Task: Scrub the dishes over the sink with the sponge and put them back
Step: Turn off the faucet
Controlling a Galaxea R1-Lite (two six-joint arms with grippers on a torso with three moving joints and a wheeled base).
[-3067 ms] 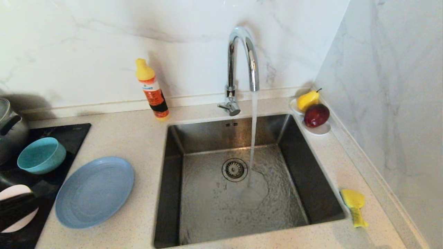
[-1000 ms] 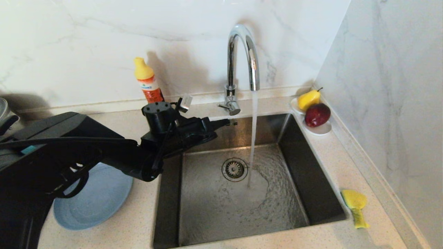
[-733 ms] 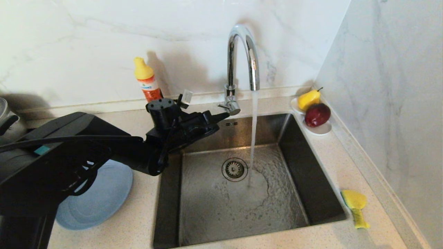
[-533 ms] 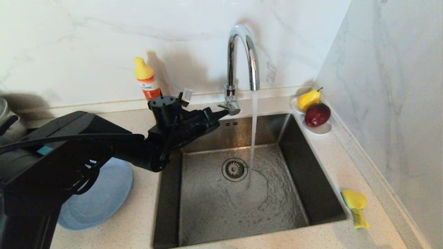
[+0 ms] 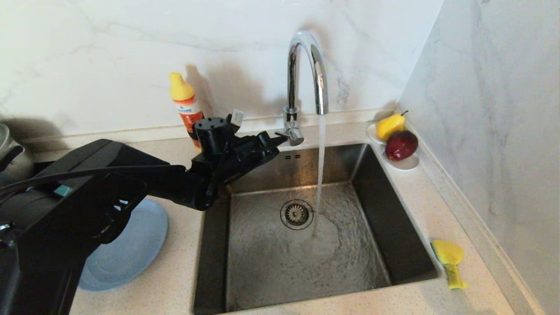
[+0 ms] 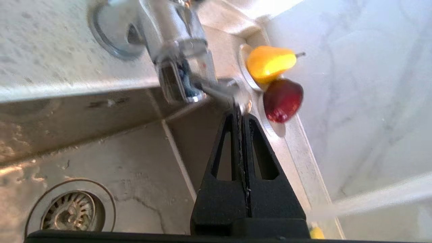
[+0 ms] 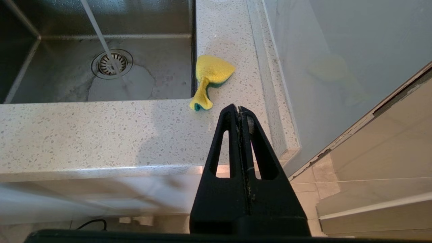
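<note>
Water runs from the chrome tap [image 5: 306,65] into the steel sink [image 5: 393,210]. My left gripper [image 5: 280,140] is shut and empty, reaching across the sink's back left corner. Its tips [image 6: 240,113] are right at the end of the tap's lever [image 6: 219,91]; I cannot tell whether they touch. The slate-blue plate [image 5: 135,245] lies on the counter left of the sink, half hidden by my left arm, which hides the other dishes. The yellow sponge [image 5: 448,260] lies on the counter right of the sink. My right gripper [image 7: 240,108] is shut and empty, above the counter's front edge, short of the sponge [image 7: 211,76].
An orange detergent bottle [image 5: 186,105] stands at the back wall behind my left wrist. A white saucer [image 5: 404,162] with a yellow pear [image 5: 388,126] and a dark red fruit [image 5: 400,145] sits in the back right corner. A marble wall closes the right side.
My left arm has come in over the plate and reached across the sink's corner. Over the last second its shut gripper rose and moved right up to the tap's lever. The water keeps running.
</note>
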